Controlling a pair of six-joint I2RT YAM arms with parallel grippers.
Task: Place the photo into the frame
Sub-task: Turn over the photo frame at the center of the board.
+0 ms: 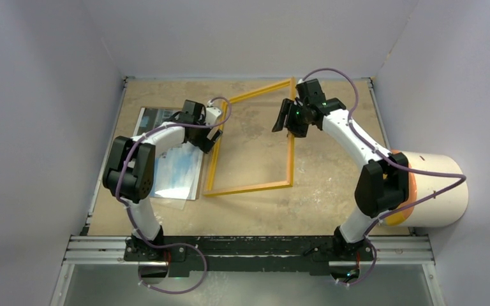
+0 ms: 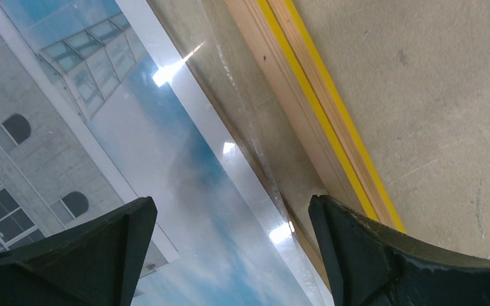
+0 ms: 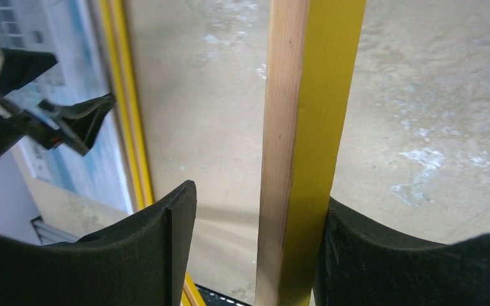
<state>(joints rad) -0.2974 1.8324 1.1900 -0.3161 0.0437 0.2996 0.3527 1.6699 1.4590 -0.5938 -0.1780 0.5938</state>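
Photo [image 1: 180, 169]: lies flat, picture side up, at the left of the table [image 1: 255, 146], outside the frame [image 1: 250, 187] and just beside its left rail. A clear sheet [image 2: 261, 127] lies over it and overhangs its right edge toward that rail.

Frame: empty, centre of the top view. Its far right corner looks raised off the table, though this cannot be confirmed.

Left gripper [image 2: 230, 204]: jaws wide apart, holding nothing, poised above the photo's right edge and the clear sheet.

Right gripper [image 3: 258, 197]: jaws parted and straddling the frame's right rail. The rail sits against one finger, with a visible gap to the other, so it is not clamped.

A white cylinder [image 1: 434, 188] stands at the right edge, behind the right arm.

Risks, as judged:
- The photo is thin and flat. The fingers may slide over it, or pinch the clear sheet instead or along with it.
- A pinch at one edge could bend or crease the print.
- The unclamped rail may slip and the frame shift or drop, spoiling alignment.
- The left arm could knock the nearby left rail.

Writing: no brand, label or legible text found.
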